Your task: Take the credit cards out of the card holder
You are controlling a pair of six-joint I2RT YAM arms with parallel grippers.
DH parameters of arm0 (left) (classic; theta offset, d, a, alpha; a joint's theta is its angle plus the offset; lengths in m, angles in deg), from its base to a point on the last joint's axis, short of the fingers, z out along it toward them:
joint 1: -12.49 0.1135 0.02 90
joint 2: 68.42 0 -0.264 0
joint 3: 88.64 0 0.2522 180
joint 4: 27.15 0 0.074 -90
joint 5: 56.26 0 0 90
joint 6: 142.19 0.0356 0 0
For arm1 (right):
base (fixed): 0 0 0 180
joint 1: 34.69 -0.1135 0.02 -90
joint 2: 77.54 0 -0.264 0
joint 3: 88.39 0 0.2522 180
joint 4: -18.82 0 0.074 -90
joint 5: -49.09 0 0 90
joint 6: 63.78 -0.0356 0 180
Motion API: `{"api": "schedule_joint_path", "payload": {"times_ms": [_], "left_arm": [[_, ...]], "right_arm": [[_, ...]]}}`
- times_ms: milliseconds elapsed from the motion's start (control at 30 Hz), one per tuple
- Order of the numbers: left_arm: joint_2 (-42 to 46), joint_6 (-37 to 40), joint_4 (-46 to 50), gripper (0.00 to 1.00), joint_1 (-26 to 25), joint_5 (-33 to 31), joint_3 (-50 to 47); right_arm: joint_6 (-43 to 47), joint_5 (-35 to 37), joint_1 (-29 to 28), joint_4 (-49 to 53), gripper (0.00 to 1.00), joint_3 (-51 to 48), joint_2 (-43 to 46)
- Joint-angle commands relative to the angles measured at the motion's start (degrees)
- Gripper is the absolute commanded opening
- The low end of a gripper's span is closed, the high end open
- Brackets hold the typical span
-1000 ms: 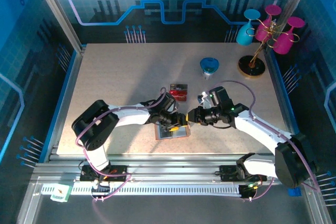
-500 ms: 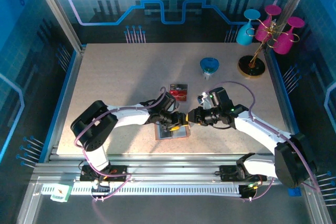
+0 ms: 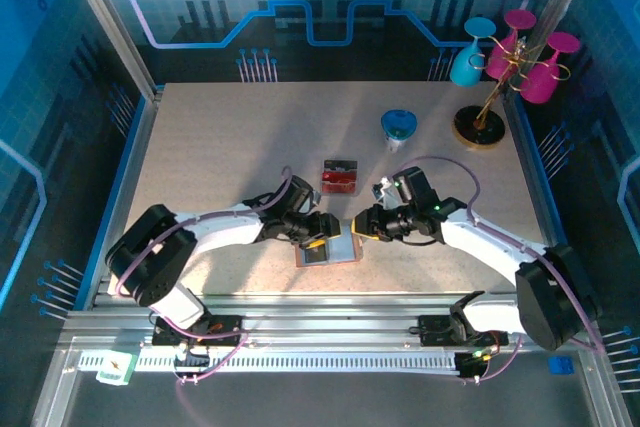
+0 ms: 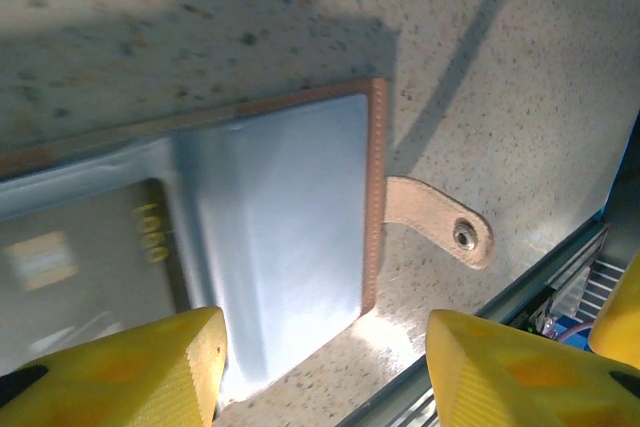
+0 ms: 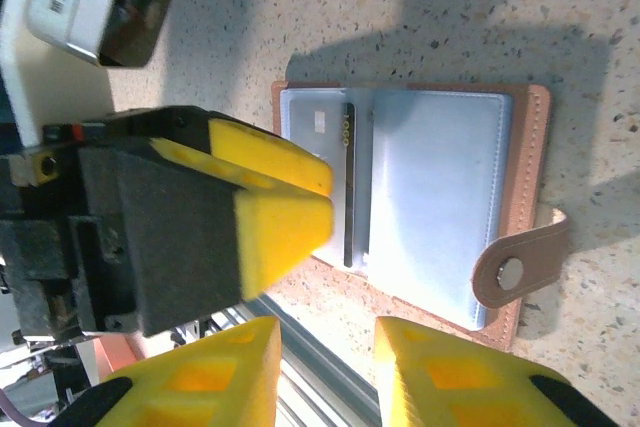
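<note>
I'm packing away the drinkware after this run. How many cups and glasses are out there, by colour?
Magenta glasses on the rack: 2
Cyan glass on the rack: 1
Blue cup on the table: 1
Total: 4

Left fingers (image 4: 130,367) shifted leftward over card holder (image 3: 341,252), left elbow lowered

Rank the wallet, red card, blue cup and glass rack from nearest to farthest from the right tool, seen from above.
1. wallet, just beside the right tool, toward the near edge.
2. red card, mid-table, farther back.
3. blue cup, beyond the card.
4. glass rack, far right corner.
</note>
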Motion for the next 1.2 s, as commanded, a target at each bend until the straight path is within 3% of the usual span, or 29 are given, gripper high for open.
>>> {"api": "schedule_joint_path", "payload": {"times_ms": [0, 367, 533, 800, 1167], "left_arm": [[3.9, 0.3, 1.0, 0.55, 1.5, -1.2, -2.4], [13.3, -0.8, 2.8, 0.54, 4.2, -3.2, -10.1], [15.9, -1.8, 1.7, 0.44, 4.6, -3.4, -13.2], [14.9, -3.2, -1.4, 0.28, 4.7, -2.4, -14.7], [10.0, -4.6, -5.6, 0.18, 4.7, -1.1, -14.9]], "right_arm": [[-0.6, -0.1, -1.7, -1.2, 0.31, 2.3, -1.9], [-1.9, -0.2, -7.7, -4.6, 0.29, 6.9, -11.6], [-2.1, -0.5, -9.7, -5.5, 0.29, 8.9, -15.6], [-2.2, -1.1, -11.6, -6.5, 0.28, 11.0, -20.7], [-1.4, -0.6, -12.7, -6.2, 0.28, 14.4, -25.6]]}}
